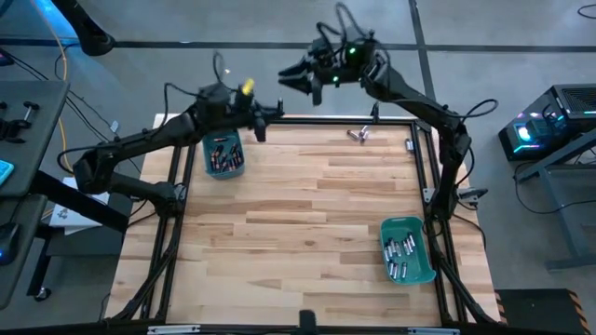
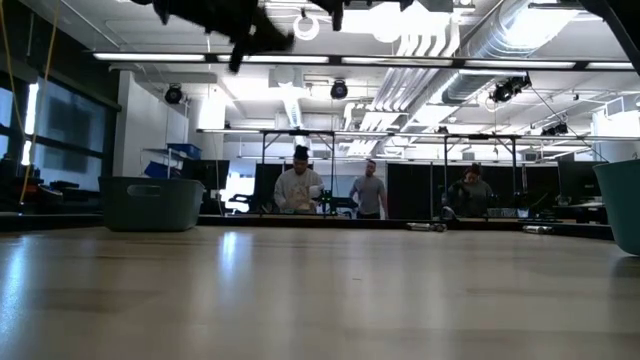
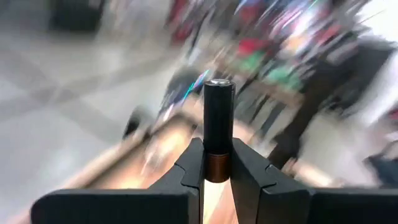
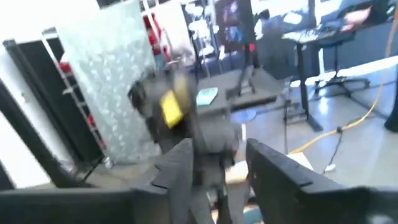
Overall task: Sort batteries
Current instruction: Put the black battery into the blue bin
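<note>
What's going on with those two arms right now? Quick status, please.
Left gripper shut on a dark battery, near the far-left bin. Right gripper open, empty, raised past the table's far edge. Loose batteries remain at the far edge. Nothing in the way.

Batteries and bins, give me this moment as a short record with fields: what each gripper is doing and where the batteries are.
left gripper: shut on a dark battery with a copper band, raised near the table's far edge
right gripper: open, nothing between its fingers, raised beyond the far edge, facing the left arm
far-left teal bin: holds dark batteries
near-right teal bin: holds silvery batteries
loose batteries: a few on the wooden table near its far edge
</note>
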`<state>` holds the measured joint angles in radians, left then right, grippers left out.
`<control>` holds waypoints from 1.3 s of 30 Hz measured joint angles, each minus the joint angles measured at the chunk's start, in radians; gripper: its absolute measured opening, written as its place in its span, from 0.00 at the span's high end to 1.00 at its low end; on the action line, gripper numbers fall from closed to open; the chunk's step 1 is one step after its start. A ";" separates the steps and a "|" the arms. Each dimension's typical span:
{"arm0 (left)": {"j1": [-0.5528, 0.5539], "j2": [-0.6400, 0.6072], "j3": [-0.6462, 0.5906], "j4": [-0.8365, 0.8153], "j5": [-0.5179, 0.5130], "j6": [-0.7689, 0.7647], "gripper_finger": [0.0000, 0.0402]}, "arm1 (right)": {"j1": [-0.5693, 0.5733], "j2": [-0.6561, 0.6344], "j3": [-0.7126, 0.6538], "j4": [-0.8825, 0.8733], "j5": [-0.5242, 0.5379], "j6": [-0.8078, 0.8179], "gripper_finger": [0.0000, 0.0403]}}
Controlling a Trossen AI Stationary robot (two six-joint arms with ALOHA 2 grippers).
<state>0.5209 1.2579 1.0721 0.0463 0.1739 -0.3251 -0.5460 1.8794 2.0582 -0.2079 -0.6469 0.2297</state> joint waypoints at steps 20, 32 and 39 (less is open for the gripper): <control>0.422 0.151 -0.166 -1.032 0.043 -0.186 0.91 | -0.090 -0.001 0.055 -0.109 -0.011 0.008 0.58; 0.455 0.347 -0.174 -0.963 -0.080 -0.126 0.89 | -0.102 -0.068 0.054 -0.415 -0.067 -0.036 0.58; 0.450 0.341 -0.169 -0.970 -0.087 -0.114 0.81 | -0.130 -0.161 0.054 -0.769 -0.057 -0.156 0.58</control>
<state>0.9711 1.5984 0.9031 -0.9232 0.0865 -0.4391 -0.6757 1.7181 2.1124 -0.9769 -0.7036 0.0738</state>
